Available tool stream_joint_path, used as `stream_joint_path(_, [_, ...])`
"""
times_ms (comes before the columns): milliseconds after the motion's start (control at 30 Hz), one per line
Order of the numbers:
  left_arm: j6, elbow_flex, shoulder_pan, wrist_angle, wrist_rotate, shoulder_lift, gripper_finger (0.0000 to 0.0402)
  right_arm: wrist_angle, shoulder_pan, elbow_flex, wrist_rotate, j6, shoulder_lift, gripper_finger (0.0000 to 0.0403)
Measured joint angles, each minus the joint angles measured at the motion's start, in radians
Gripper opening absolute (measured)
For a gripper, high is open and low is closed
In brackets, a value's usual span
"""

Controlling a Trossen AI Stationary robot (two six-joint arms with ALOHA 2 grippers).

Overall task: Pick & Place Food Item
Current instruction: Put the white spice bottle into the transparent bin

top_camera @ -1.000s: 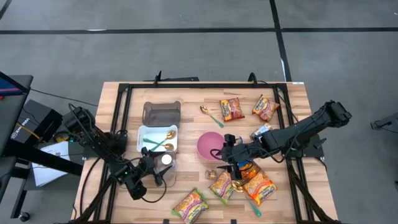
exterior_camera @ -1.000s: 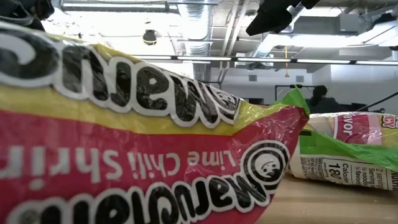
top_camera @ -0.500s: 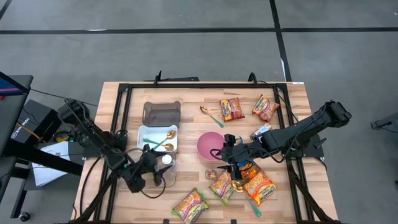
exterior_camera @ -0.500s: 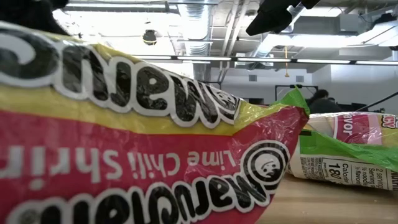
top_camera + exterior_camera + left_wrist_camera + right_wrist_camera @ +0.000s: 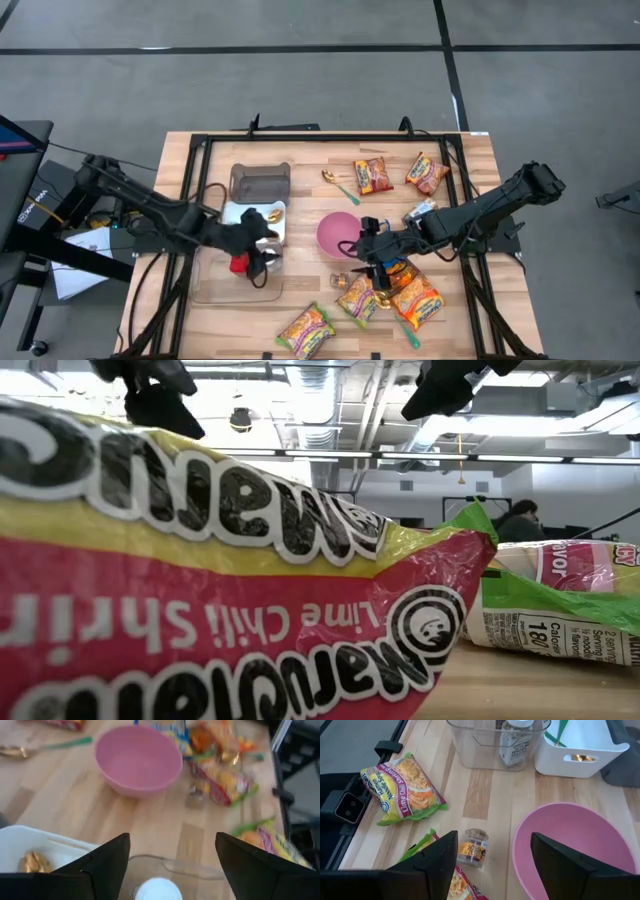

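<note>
My left gripper [image 5: 266, 230] is open and empty above the white bin [image 5: 240, 212] and the clear container [image 5: 225, 285]. Its wrist view looks down on the white cap of a jar [image 5: 157, 891] standing in that container; the jar also shows in the right wrist view [image 5: 515, 740]. My right gripper [image 5: 352, 246] is open and empty beside the pink bowl [image 5: 335, 230], above a small spice jar [image 5: 472, 848] that stands on the wood. Noodle packets lie at the near edge [image 5: 306, 330] and near right [image 5: 416, 300].
A grey bin [image 5: 260, 180] stands behind the white bin, which holds a gold spoon [image 5: 34, 862]. Two more packets [image 5: 373, 175] [image 5: 427, 172] and a spoon [image 5: 338, 183] lie at the far right. In the low view a packet [image 5: 200, 580] fills the near ground.
My left gripper has risen and gone from the clear container toward the table's far edge, and now hangs over the white bin's near side; it has come into the low view at the top left. My right arm has kept still.
</note>
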Motion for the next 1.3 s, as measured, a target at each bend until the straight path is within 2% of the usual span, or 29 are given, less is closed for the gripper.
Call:
stream_joint_path(167, [0.002, 0.198, -0.019, -0.346, 0.048, 0.147, 0.0264, -0.006, 0.0, 0.0, 0.0, 0.0, 0.0, 0.0244])
stream_joint_path(300, [0.0, 0.281, -0.048, -0.45, 0.062, 0.262, 0.0249, -0.006, 0.0, 0.0, 0.0, 0.001, 0.0, 0.0244])
stream_joint_path(500, [-0.063, 0.31, -0.053, -0.495, 0.063, 0.338, 0.0261, -0.006, 0.0, 0.0, 0.0, 0.011, 0.0, 0.0244])
stream_joint_path(733, [-0.082, 0.31, -0.043, -0.505, 0.022, 0.349, 0.0284, -0.008, 0.0, 0.0, 0.0, 0.011, 0.0, 0.0244])
stream_joint_path(1300, [-0.138, 0.243, -0.043, -0.471, 0.045, 0.354, 0.0269, -0.016, 0.0, 0.0, 0.0, 0.011, 0.0, 0.0244])
